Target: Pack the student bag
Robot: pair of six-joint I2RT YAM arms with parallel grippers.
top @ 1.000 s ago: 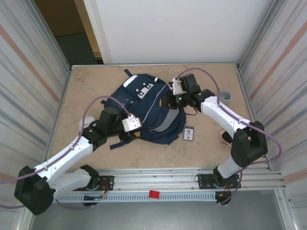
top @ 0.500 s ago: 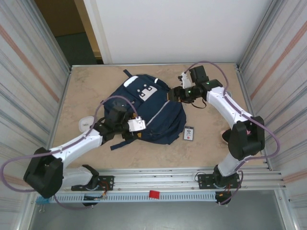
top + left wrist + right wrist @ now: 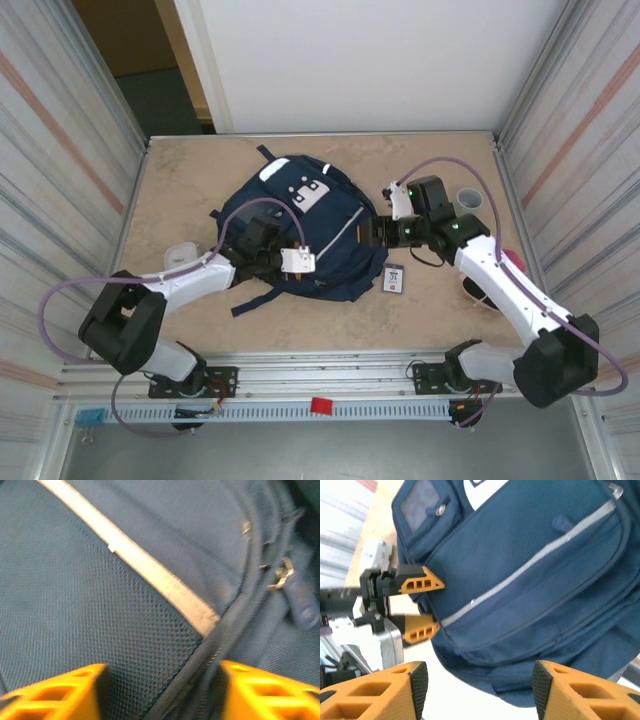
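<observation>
The navy student bag [image 3: 300, 215] lies flat mid-table, white patches at its far end. My left gripper [image 3: 316, 268] is at the bag's near edge. In the left wrist view its orange fingers [image 3: 55, 690] stand either side of the mesh fabric [image 3: 125, 580] and a zipper seam, pressed onto a fold. The right wrist view shows the left gripper [image 3: 440, 605] still open at the bag's edge [image 3: 535, 565]. My right gripper [image 3: 372, 232] hovers at the bag's right side. In its own view the right gripper [image 3: 480, 685] stands open with nothing between its fingers.
A small dark-and-white card-like item [image 3: 394, 279] lies right of the bag. A grey cup [image 3: 468, 198] stands at the right, with a red thing [image 3: 510, 262] partly under the right arm. A pale round object [image 3: 178, 257] sits at the left.
My right gripper let go of the bag's upper right side, opened and drew back to the right. My left gripper slid right along the bag's near edge and its jaws narrowed on the fabric.
</observation>
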